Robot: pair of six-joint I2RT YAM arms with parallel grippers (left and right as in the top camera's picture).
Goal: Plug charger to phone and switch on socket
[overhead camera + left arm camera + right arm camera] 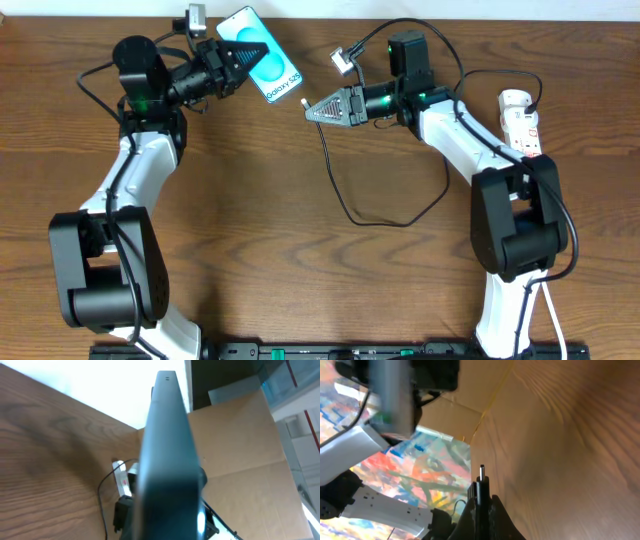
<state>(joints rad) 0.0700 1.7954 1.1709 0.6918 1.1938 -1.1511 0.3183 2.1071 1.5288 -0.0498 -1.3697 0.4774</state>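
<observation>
The phone (pixel 263 57), its cyan screen lit, is held off the table at the back centre-left, with my left gripper (pixel 252 55) shut on it. In the left wrist view the phone's dark edge (pixel 167 455) runs up the middle and hides the fingers. My right gripper (pixel 311 108) is shut on the charger's plug (pixel 481 491), whose metal tip (pixel 481 469) sticks out toward the phone, a short gap away from its lower end. The thin black charger cable (pixel 345 205) loops across the table. The white socket strip (pixel 521 121) lies at the far right.
A cardboard sheet (pixel 240 460) stands beyond the table's right edge. A small white camera block (pixel 344 61) sits on the right wrist. Both arm bases (pixel 300 350) are at the front edge. The socket's white cord (pixel 553 320) runs down past the right arm.
</observation>
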